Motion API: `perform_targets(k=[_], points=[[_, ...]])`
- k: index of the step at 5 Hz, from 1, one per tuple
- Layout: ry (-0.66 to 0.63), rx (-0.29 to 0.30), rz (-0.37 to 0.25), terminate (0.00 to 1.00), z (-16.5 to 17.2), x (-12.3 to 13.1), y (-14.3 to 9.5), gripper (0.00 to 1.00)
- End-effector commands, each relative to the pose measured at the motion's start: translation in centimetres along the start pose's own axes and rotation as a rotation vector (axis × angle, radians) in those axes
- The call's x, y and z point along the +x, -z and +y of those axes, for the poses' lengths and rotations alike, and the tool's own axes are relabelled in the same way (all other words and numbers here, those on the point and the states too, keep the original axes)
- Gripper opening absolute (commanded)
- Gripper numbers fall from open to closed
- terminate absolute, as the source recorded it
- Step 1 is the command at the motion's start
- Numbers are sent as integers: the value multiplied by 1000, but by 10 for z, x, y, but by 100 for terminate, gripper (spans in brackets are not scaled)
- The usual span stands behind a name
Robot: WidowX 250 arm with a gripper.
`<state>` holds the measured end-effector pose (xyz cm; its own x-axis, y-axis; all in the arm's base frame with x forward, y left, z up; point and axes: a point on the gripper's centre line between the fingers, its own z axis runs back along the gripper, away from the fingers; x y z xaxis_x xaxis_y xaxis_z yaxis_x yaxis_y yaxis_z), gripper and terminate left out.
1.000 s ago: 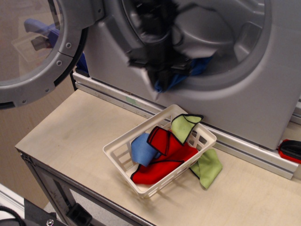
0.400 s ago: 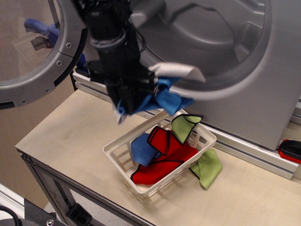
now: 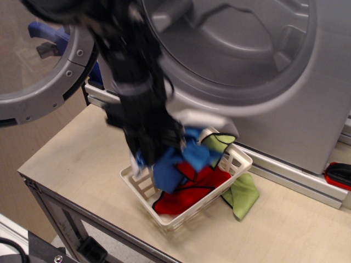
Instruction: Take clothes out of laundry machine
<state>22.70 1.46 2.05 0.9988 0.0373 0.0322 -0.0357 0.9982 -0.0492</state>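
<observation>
My gripper, blurred by motion, is low over the left part of the white basket and shut on a bunch of clothes. The royal-blue cloth hangs from it to the right. A light grey cloth trails above the blue one, smeared by blur. The laundry machine stands behind with its drum mouth open, and no cloth shows inside it. Its round door is swung open at the left. The fingertips are blurred in front of the fabric.
The white slatted basket sits on the wooden table and holds a red black-edged cloth and a lime-green cloth. Another lime-green cloth hangs outside it. A red and black object lies at the right edge.
The arm came out of the drum with the blue and grey cloths, swung left, then moved out over the basket.
</observation>
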Motion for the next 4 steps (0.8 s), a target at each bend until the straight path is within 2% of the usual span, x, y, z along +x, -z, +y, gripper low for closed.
perform_targets(k=[1,2,3,4], points=[[-46,-13,-88,0,-8,16,7,100],[-148,-38,-112,0,-5,21,-6,100],[-270,-48,-108,0,1,27,-19,100],[-302,-50,-158,0,0,30,-38,100]])
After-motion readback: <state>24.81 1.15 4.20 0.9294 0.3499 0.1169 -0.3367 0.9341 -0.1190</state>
